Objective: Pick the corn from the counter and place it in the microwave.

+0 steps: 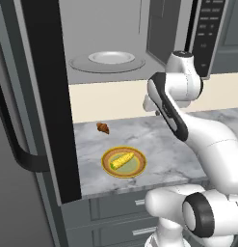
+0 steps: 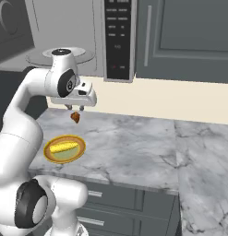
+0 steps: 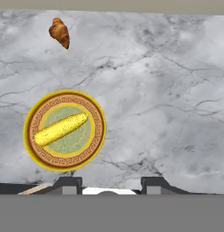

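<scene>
The corn (image 1: 122,160) (image 2: 63,148) (image 3: 61,128) lies on a yellow-rimmed green plate (image 1: 138,168) (image 3: 28,131) near the front of the marbled counter (image 1: 161,144) (image 2: 134,138). The microwave (image 1: 115,29) hangs above with its black-framed door (image 1: 46,96) swung open to the left. Its round turntable holds a white plate (image 1: 111,58). My gripper (image 2: 75,108) (image 3: 111,185) hovers well above the counter, a little right of the plate and below the microwave. It is open with nothing between its fingers.
A small brown croissant (image 1: 103,128) (image 2: 75,117) (image 3: 59,32) lies behind the plate near the backsplash. The microwave's dark button panel (image 2: 119,37) stands right of the cavity. Grey upper cabinets (image 2: 189,37) are to the right and drawers (image 2: 120,198) below.
</scene>
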{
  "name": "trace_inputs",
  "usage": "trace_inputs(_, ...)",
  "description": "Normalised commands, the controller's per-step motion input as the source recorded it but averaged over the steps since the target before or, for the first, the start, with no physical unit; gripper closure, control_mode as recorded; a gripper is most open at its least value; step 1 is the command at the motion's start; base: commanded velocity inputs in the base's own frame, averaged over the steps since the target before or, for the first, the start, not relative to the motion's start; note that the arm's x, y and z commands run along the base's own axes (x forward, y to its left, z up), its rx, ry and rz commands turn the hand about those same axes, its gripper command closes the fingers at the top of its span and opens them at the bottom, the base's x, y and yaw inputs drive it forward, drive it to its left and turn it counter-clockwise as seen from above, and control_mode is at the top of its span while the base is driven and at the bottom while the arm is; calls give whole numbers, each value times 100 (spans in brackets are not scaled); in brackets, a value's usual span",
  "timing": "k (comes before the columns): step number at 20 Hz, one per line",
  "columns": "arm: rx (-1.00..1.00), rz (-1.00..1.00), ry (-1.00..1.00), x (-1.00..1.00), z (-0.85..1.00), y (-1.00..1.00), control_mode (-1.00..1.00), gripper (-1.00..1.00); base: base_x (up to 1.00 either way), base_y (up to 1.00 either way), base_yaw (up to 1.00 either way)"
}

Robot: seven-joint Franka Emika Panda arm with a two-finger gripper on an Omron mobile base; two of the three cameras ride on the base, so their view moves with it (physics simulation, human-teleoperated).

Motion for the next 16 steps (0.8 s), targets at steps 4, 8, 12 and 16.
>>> trace_inputs(4,-2,0,0,-45,-15,0,-100,-100,0,0,0)
trace_inputs(8,0,-9,6,-83,-90,67,-100,-100,0,0,0)
trace_inputs(12,4,-29,4,-24,-100,100,-100,-100,0,0,0)
trace_inputs(16,5,-53,3,25,-96,100,-100,-100,0,0,0)
